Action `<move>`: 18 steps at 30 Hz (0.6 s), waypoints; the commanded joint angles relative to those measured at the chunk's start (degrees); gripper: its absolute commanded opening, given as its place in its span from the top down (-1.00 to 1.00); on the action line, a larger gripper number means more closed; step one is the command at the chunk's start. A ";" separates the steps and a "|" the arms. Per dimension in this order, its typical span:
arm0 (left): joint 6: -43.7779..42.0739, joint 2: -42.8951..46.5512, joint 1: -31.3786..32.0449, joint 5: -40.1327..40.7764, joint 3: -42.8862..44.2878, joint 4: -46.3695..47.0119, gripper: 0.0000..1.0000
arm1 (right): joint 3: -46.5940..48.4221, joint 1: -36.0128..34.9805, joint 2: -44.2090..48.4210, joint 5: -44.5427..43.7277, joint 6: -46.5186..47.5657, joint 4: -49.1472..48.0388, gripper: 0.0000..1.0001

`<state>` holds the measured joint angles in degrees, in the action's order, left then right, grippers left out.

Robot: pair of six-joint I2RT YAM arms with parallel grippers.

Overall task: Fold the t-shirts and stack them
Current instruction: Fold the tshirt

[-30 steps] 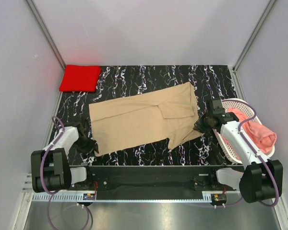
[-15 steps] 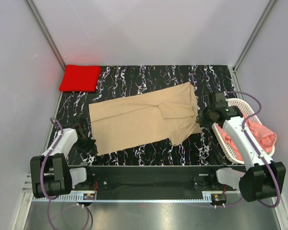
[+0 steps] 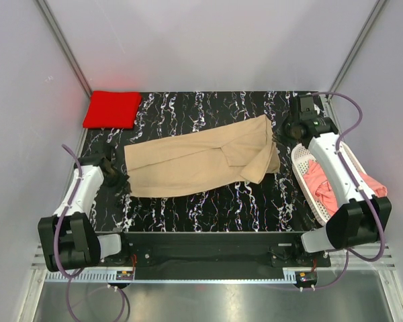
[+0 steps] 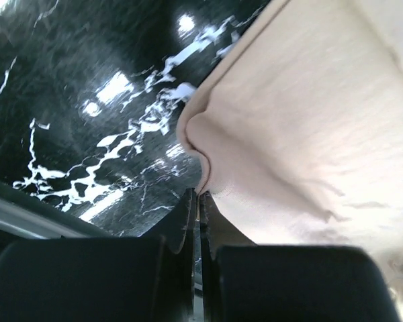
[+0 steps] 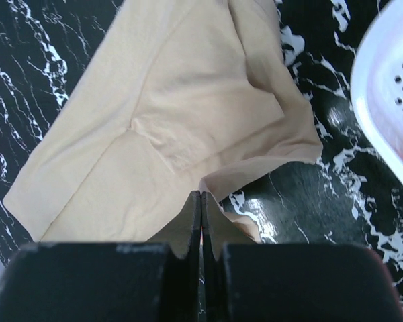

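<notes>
Right arm (image 3: 332,164) swung rearward, jaws pinching tan t-shirt (image 3: 188,164).

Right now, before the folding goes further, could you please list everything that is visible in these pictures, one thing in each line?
tan t-shirt: 1, tan, in the middle of the table, its near edge held up by both arms, its right part folded over
red t-shirt: 1, bright red, folded, far left corner of the table
pink t-shirt: 1, salmon pink, bunched in the basket
basket: 1, white lattice, right edge of the table
table: 1, black with white veins, under all of these
left arm: 1, white and black, near left; jaws shut on the tan t-shirt's left end
right arm: 1, white and black, right side, crossing the basket in the top view; jaws shut on the tan t-shirt's right end
</notes>
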<state>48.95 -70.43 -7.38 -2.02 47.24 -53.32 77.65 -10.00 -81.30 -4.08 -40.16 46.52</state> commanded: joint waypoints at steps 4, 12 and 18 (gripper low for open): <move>-3.86 -8.74 -0.27 1.76 10.21 0.76 1.00 | 9.44 0.42 -5.88 -2.34 4.56 -2.14 1.00; -4.48 -16.22 -0.36 1.32 16.73 0.76 1.00 | 19.55 1.56 -14.40 -0.32 6.06 -3.63 1.00; -5.09 -21.40 -0.36 1.93 22.70 -0.91 1.00 | 26.06 1.91 -20.47 2.05 6.76 -4.42 1.00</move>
<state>44.93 -90.59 -7.40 -1.45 65.93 -53.56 99.53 -8.62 -99.70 -3.36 -35.00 44.38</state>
